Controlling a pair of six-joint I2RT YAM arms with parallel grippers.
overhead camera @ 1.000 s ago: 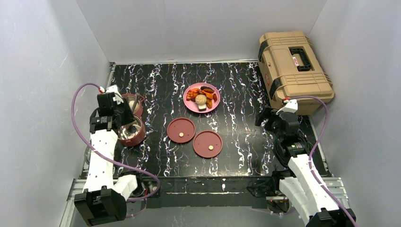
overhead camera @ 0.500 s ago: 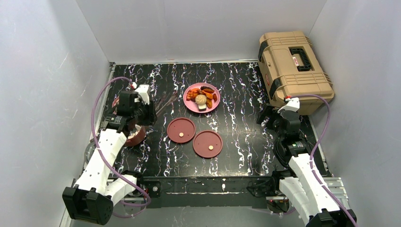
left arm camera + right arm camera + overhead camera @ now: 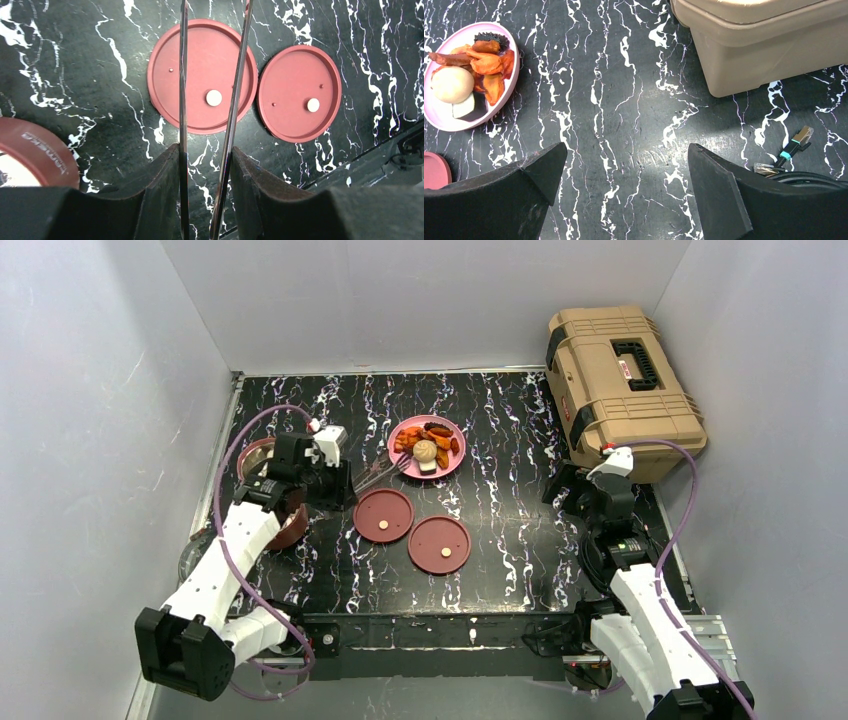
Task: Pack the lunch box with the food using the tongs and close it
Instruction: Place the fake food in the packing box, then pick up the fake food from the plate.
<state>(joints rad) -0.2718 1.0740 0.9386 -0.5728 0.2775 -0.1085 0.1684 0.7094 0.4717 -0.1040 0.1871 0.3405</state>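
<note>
Plainly the left gripper (image 3: 205, 150) is partly closed on the tongs (image 3: 183, 90). In the left wrist view their two thin metal arms rise from between the dark fingers (image 3: 160, 190) to the top edge of the frame, with a gap between them. Beneath the arms, in the upper middle of that frame, lies a maroon lid (image 3: 200, 50) with a pale dot. A second lid (image 3: 295, 120) sits just beside it to the right, and part of a bowl (image 3: 35, 150) shows at the lower left edge. The tong tips fall outside that frame.

The top view shows them: from the gripper at centre left the tongs (image 3: 385, 473) slant up and right to the near rim of the pink plate (image 3: 445, 471), where the food (image 3: 428, 445) sits. Whether the tips touch any piece I cannot tell.

The right gripper (image 3: 626, 150) stands wide open, holding nothing, over the marbled mat (image 3: 624, 75). Only its wrist view shows the food (image 3: 486, 65) closely: orange chunks, a pale bun, a white piece and a dark bit, at the upper left, with the tan toolbox (image 3: 764, 50) at the upper right.
</note>
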